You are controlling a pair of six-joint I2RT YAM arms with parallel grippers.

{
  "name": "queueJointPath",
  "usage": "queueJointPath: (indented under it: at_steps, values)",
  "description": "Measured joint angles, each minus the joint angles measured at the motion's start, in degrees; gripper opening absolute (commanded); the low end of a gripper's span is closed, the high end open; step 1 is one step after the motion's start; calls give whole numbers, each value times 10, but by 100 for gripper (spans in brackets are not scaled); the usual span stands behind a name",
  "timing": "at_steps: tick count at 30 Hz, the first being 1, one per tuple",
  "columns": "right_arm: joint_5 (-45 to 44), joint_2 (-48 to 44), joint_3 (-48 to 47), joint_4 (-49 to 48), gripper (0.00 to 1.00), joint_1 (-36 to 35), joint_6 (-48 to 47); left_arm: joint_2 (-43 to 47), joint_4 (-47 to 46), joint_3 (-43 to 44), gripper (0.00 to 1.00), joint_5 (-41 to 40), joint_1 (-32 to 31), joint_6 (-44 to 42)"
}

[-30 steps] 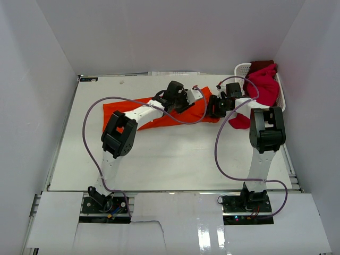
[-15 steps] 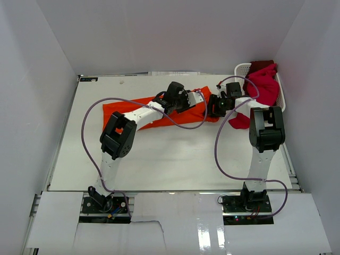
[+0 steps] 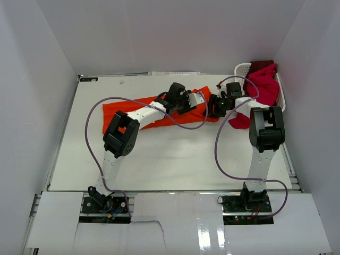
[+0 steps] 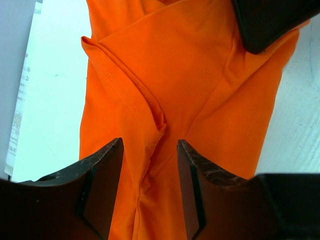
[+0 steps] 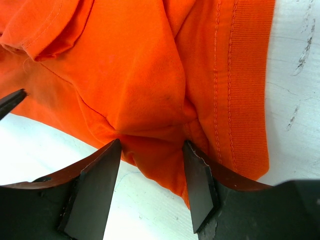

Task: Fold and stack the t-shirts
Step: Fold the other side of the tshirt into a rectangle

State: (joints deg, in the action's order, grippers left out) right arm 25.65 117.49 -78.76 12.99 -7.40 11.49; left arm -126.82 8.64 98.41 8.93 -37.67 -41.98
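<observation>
Left wrist: left hand (image 4: pixel 149 146) open, astride orange t-shirt (image 4: pixel 200 90) fold; right hand (image 5: pixel 152 145): cloth bunched between, grip unclear

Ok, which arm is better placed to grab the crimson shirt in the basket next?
Right. The right gripper sits nearest the basket holding the crimson shirt; the left gripper is farther off, over the orange shirt.

I am working in a lab, inside a test box: plain white walls (image 3: pixel 48 53) are standing around my white tabletop (image 3: pixel 170 159), and purple cables (image 3: pixel 215 151) are looping over it.
</observation>
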Motion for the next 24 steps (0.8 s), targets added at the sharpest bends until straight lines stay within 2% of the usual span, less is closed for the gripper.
queueJointPath:
  at_steps: [8, 12, 15, 17, 24]
  values:
    - [2, 0, 0, 0, 60, 0, 0, -33, 6, 19, 55, 0, 0, 5]
    - [4, 1, 0, 0, 60, 1, 0, -41, 13, 37, 38, 0, 2, 11]
    - [5, 1, 0, -1, 60, 2, 0, -56, 12, 63, 33, -2, 5, 18]
    - [6, 1, 0, -1, 60, 2, 0, -65, 12, 74, 33, -2, 6, 22]
    - [7, 1, 0, -2, 60, 2, 0, -77, 17, 83, 49, -2, 10, 30]
